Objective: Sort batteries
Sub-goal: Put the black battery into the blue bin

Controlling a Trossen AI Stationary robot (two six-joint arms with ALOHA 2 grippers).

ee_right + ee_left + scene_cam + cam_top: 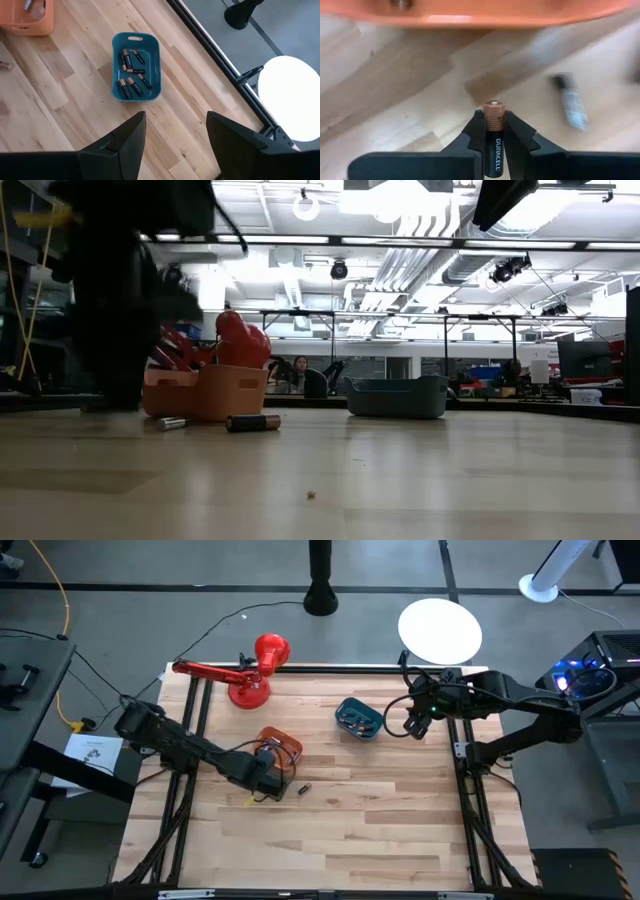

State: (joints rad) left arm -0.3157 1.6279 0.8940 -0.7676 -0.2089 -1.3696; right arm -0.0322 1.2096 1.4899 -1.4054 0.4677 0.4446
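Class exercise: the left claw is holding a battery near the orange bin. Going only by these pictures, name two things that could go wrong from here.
1. The left claw pinches the Duracell battery along its length with its copper end sticking out; in such a narrow grip it could tilt or slip.

2. That type lies in the teal bin, while the claw hangs by the orange bin. Releasing here might mis-sort it.

The right claw hangs part open to the right of the teal bin.
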